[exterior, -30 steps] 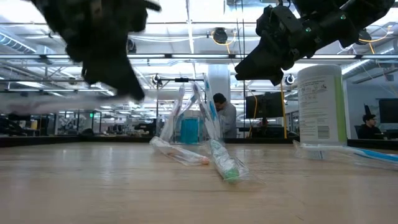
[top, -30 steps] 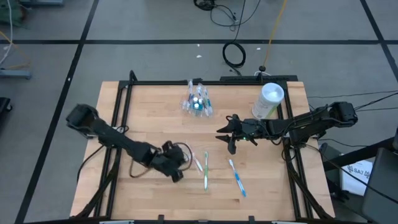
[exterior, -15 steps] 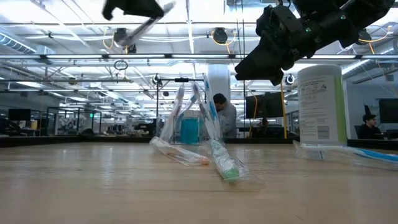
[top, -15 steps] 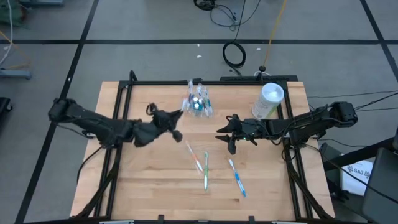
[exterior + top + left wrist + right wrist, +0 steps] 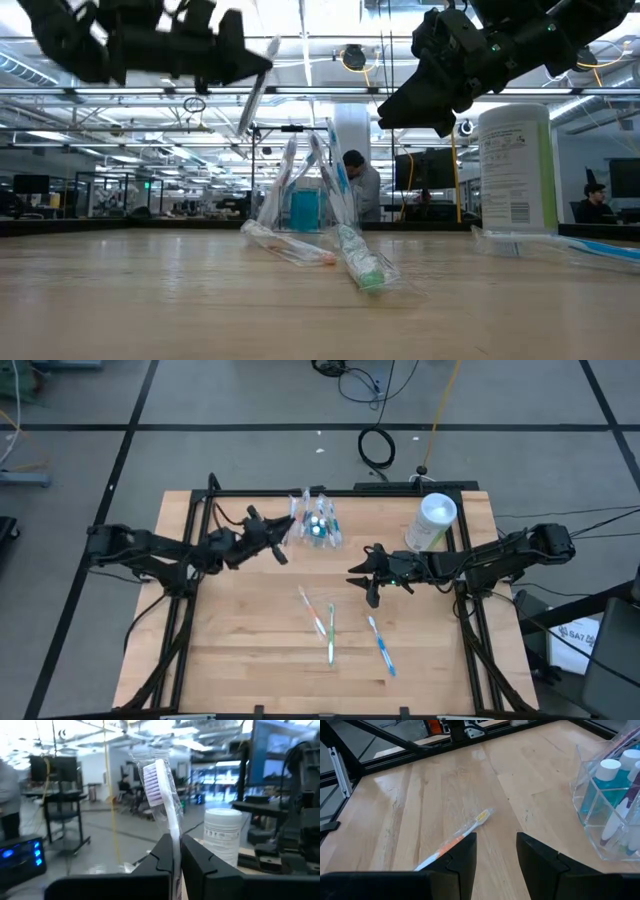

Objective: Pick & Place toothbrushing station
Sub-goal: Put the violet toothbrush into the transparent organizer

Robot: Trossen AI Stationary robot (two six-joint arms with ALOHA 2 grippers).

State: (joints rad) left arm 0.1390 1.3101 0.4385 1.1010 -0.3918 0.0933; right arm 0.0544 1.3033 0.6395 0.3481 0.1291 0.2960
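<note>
My left gripper [image 5: 272, 540] is above the table's far left part, just left of the clear toothbrush holder [image 5: 318, 525], and is shut on a toothbrush in a clear wrapper [image 5: 159, 785] with a white head and purple bristles. My right gripper [image 5: 365, 576] hovers open and empty right of the table's middle, above bare wood [image 5: 495, 855]. Three wrapped toothbrushes lie flat on the table: an orange one [image 5: 315, 612], a green one [image 5: 331, 632] and a blue one [image 5: 381, 645]. The holder stands on the far part of the table with brushes and tubes upright in it. My left gripper pinches the wrapped toothbrush by its handle [image 5: 176, 851] between its two fingers. The head end [image 5: 152, 772] sticks out past the fingertips toward the holder. The brush is lifted clear of the table [image 5: 255, 95]; its lower end hangs below the fingers.
A white wipes canister [image 5: 432, 522] stands at the far right, close behind my right arm. A black metal frame [image 5: 190, 530] runs along the table's sides and far edge. The wood at the near left [image 5: 230, 660] is bare.
My left gripper has risen from low over the near middle of the table, swung toward the far edge and arrived beside the clear holder, carrying the wrapped toothbrush clear of the table. It has stayed shut on the brush.
</note>
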